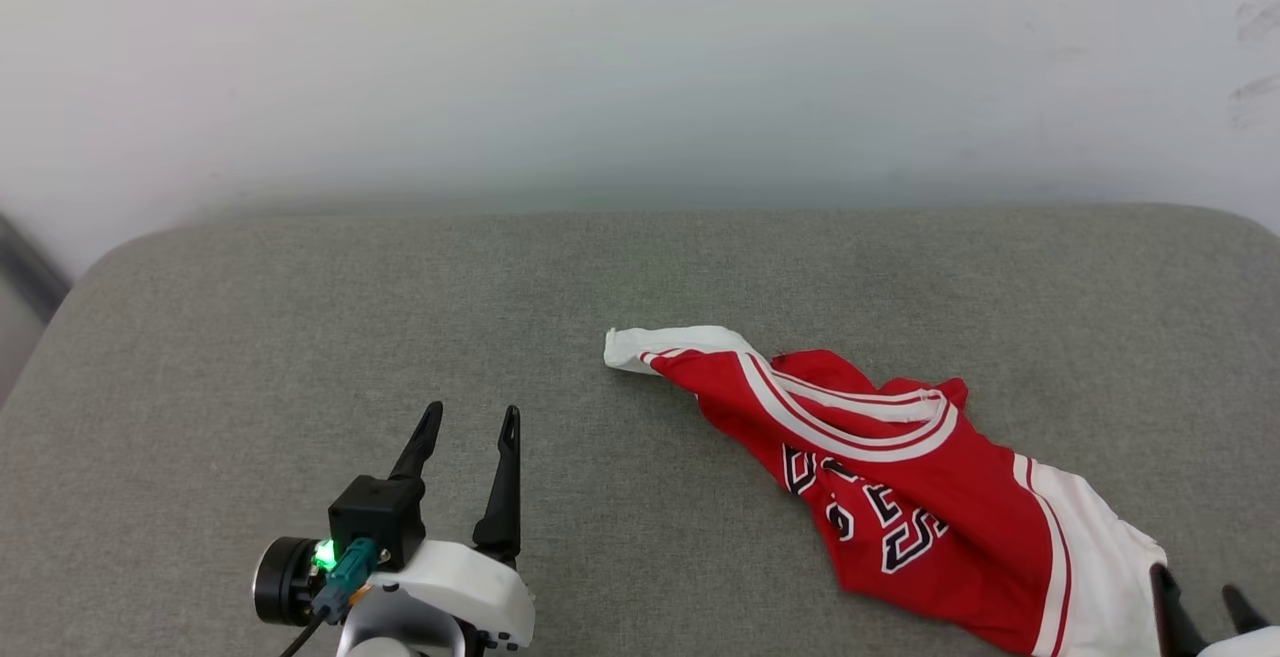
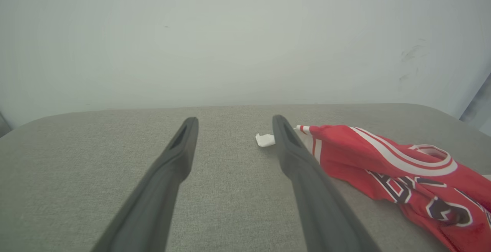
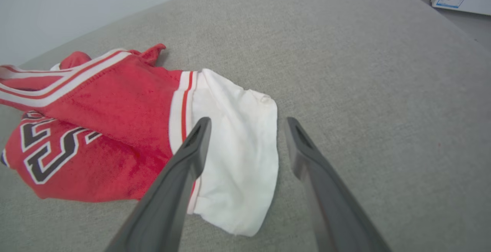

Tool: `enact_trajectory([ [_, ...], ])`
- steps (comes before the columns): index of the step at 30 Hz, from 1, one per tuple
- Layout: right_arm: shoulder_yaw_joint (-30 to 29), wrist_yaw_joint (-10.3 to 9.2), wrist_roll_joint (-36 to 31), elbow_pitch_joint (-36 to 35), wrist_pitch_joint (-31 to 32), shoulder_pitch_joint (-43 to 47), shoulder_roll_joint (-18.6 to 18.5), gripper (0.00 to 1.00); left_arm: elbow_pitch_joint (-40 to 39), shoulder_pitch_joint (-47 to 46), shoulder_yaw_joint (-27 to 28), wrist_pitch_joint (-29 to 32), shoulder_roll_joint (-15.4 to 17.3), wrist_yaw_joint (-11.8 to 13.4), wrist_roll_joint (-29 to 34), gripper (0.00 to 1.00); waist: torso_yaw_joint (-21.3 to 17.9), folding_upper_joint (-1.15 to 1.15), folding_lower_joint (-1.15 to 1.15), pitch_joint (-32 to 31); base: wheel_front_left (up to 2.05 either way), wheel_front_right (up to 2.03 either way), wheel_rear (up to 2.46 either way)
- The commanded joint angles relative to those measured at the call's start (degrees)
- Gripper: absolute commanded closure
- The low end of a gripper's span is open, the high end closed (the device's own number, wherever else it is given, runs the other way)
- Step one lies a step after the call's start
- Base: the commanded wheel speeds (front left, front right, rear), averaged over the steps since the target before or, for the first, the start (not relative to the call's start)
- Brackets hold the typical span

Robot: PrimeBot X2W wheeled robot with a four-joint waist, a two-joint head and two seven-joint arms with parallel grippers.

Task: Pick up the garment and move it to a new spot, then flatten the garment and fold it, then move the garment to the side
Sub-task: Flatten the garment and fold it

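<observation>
Left tool [image 1: 472, 409] and right tool [image 3: 248, 121] are both standing apart, empty. Garment [image 1: 900, 477] is lying crumpled at 4 o'clock; try pinching sleeves [image 3: 238, 148], pulling outward.

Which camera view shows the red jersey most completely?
The head view: the garment lies there nearly whole, from one white sleeve to the other. The left wrist view crops much of it; the right wrist view shows one sleeve close, the rest partly cropped.
</observation>
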Motion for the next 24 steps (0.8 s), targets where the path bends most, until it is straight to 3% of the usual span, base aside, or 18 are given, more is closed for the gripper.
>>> enact_trajectory([
  [1, 0.2, -0.01, -0.8, -1.4, -3.2, -0.7, 0.1, 0.0, -0.3, 0.9, 0.0, 0.2, 0.4, 0.2, -0.1, 0.0, 0.3, 0.0, 0.0, -0.6, 0.0, 0.0, 0.0],
  [4, 3.7, -0.01, -3.1, -6.2, -11.0, -1.1, 0.1, 0.0, -0.2, 2.0, -0.1, 1.0, 1.2, 0.5, -0.3, 0.0, 0.8, 0.0, 0.0, -1.8, 0.0, 0.0, 0.0],
  [8, 8.0, -0.02, -3.6, -9.8, -14.6, -0.1, 0.1, 0.0, -0.4, 2.6, -0.5, 2.0, 1.7, 0.9, -0.1, 0.0, 1.0, 0.0, 0.0, -2.4, 0.0, 0.0, 0.0],
  [16, 14.2, -0.02, -5.3, -15.0, -15.0, 2.3, 0.1, 0.0, -0.7, 2.8, -0.6, 4.0, 2.5, 1.4, -0.4, 0.0, 0.5, 0.0, 0.0, -2.6, 0.0, 0.0, 0.0],
  [24, 16.5, -0.02, -7.1, -18.6, -12.8, 2.0, 0.0, 0.0, 1.2, -5.8, -4.3, 11.1, 2.7, -2.8, 0.1, 0.0, -1.2, 0.0, 0.0, -0.5, 0.0, 0.0, 0.0],
])
